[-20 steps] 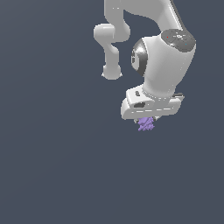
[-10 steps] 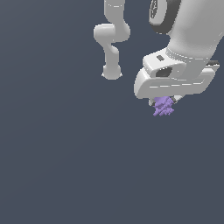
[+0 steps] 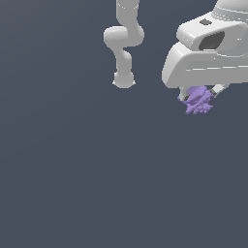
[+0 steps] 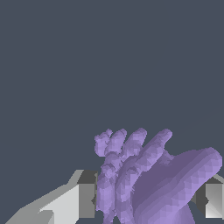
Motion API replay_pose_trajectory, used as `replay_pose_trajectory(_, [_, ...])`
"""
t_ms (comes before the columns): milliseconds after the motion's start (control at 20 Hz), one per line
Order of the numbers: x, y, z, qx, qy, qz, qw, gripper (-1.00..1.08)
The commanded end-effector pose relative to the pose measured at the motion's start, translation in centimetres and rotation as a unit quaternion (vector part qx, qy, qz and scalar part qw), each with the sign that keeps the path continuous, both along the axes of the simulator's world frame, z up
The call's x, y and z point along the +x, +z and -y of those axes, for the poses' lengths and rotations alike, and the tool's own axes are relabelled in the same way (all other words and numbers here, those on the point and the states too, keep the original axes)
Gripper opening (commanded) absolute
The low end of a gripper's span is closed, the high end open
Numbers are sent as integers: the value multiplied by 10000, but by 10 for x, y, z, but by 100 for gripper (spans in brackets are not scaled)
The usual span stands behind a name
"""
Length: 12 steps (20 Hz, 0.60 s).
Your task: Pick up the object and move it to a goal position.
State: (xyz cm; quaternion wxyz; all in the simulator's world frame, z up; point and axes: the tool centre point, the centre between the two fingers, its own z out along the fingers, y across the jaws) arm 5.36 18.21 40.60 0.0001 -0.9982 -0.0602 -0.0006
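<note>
Light-purple lumpy object (image 3: 197, 100): matt, waxy-looking surface, faceted into small flat polygons; ridged and bumpy at its finger-like lobes, smoother on the one broad rounded lobe in the wrist view (image 4: 144, 179); no gloss or highlights.

White robot gripper (image 3: 198, 94): smooth, plastic-like shell with a soft satin sheen; dark grey matt inset on its housing. Jaws: pale grey, flat-sided, smooth, with darker grey matt inner faces.

White jointed robot arm (image 3: 124, 43): smooth, rounded, plastic-like casing, evenly shaded.

Dark slate-grey floor (image 3: 72, 169): uniform, matt, textureless.
</note>
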Motion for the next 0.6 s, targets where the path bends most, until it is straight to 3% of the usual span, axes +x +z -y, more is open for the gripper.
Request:
replay_pose_trajectory(0, [1, 9, -3, -2, -2, -5, 10000, -100])
replay_pose_trajectory(550, [3, 23, -7, -2, -2, -5, 10000, -100])
